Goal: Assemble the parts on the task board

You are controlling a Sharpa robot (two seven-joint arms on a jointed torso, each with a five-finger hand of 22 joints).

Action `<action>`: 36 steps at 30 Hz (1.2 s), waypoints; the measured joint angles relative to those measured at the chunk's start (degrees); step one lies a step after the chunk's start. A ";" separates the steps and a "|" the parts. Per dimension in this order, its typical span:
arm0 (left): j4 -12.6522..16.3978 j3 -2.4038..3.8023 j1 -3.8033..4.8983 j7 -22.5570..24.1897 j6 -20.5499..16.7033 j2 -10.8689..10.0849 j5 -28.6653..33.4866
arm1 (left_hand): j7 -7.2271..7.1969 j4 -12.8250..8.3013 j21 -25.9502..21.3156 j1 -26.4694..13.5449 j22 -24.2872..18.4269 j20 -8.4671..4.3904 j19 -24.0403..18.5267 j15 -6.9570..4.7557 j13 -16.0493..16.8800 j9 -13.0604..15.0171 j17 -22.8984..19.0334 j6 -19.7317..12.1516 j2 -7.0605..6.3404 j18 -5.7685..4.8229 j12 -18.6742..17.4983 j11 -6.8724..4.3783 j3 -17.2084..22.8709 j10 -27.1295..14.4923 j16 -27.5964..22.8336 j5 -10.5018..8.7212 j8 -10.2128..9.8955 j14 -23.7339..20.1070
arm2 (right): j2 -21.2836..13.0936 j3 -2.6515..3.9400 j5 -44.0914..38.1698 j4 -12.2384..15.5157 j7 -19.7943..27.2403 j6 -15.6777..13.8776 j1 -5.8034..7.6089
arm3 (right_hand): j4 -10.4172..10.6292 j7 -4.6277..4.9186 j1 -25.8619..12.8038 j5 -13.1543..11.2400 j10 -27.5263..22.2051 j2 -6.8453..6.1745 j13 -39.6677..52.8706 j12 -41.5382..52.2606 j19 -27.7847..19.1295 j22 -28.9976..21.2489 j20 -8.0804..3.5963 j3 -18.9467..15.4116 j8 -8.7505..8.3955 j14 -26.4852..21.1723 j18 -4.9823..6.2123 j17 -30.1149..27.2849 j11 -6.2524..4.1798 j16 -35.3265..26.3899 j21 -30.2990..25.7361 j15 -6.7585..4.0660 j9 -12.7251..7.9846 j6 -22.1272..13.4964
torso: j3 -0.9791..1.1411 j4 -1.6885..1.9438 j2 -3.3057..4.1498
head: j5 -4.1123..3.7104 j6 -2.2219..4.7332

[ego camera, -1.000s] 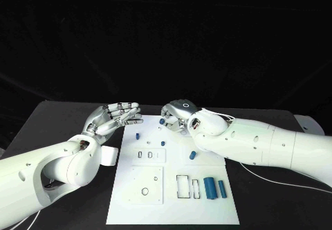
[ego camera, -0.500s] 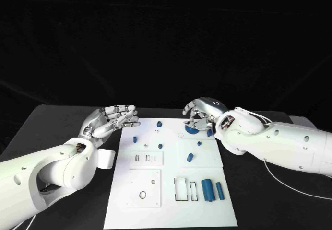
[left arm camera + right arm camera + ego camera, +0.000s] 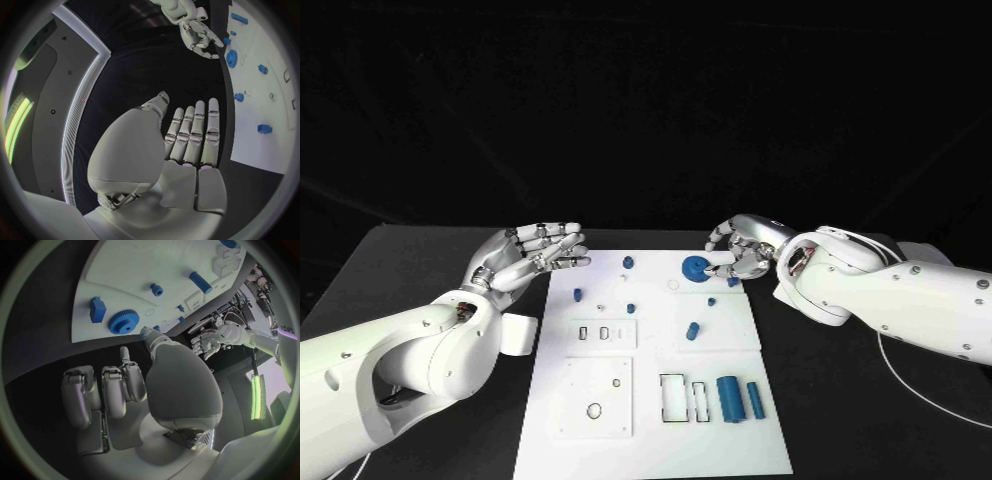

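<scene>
From my seat the blue gear (image 3: pixel 692 267) lay flat at the board's (image 3: pixel 661 430) far edge, just at nine o'clock of my right hand (image 3: pixel 741 250), which was empty with fingers loosely curled. The left hand (image 3: pixel 531 256), flat and spread, holding nothing, sat well apart, so the right was nearer.

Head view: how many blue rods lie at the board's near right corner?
2: thick rod and thin rod, side by side on the task board. None seems hidden.

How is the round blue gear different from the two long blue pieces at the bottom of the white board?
The gear is round and toothed, as the right wrist view shows; the two long pieces are plain bars. The gear lies at the task board's far end beside the right hand; the bars lie at its near end, side by side. All are blue.
</scene>
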 measured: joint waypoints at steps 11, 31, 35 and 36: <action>0.00 -0.02 0.00 -0.02 0.12 0.00 0.00 | 0.00 0.00 0.00 0.00 0.00 0.00 0.00 0.00 0.00 0.00 0.01 0.00 0.00 0.00 0.00 0.00 0.00 0.00 0.00 0.00 0.00 0.00 | 2.81 -0.09 0.91 -2.84 -1.45 2.40 -0.64 | 0.75 0.31 0.45 0.00 0.20 0.45 0.00 0.91 -0.01 -0.01 0.41 -1.08 0.00 0.00 0.00 -0.01 0.21 0.24 0.00 0.40 0.05 -0.93 | -0.09 0.15 0.03 | -0.12 -0.31; -0.06 -0.01 0.00 -0.10 0.27 0.01 0.00 | 0.00 0.00 0.00 0.00 -0.04 0.00 -0.01 0.00 0.00 0.00 0.00 0.00 0.00 0.00 0.00 0.00 0.00 0.00 0.00 0.00 0.00 0.00 | 5.01 -0.10 0.34 -5.24 -2.98 1.86 -0.75 | 0.90 0.29 1.53 -0.01 0.20 1.08 -0.02 1.14 -0.01 -0.02 0.40 -1.23 0.00 -0.20 0.00 -0.02 0.21 0.68 -0.01 0.60 0.05 -1.32 | -0.13 0.12 0.00 | 0.10 -0.62; -0.08 -0.01 0.00 -0.13 0.32 0.01 0.00 | 0.00 0.00 0.00 0.00 -0.04 0.00 -0.01 0.00 0.00 0.00 0.00 0.00 0.00 0.00 0.00 0.00 0.00 0.00 0.00 0.00 0.00 0.00 | 5.38 -0.10 -0.07 -5.33 -3.18 1.69 -0.76 | 0.90 0.29 1.71 -0.01 0.20 1.07 -0.02 1.27 -0.01 -0.02 0.40 -1.23 0.43 -0.21 0.01 -0.03 0.21 0.68 -0.05 0.60 0.06 -1.32 | -0.09 0.09 0.00 | 0.12 -0.61; -0.08 -0.01 0.00 -0.13 0.33 0.01 0.00 | 0.00 0.00 0.00 0.00 -0.04 0.00 -0.01 0.00 0.00 0.01 0.00 0.00 0.00 0.00 0.00 0.00 0.00 0.00 0.00 0.00 0.00 0.00 | 5.46 -0.10 -0.18 -5.35 -3.22 1.66 -0.76 | 0.90 0.29 1.96 -0.01 0.20 1.05 -0.02 1.47 -0.01 -0.02 0.40 -1.23 0.43 -0.21 0.01 -0.03 0.21 0.68 -0.05 0.60 0.09 -1.32 | -0.09 0.09 0.00 | 0.12 -0.61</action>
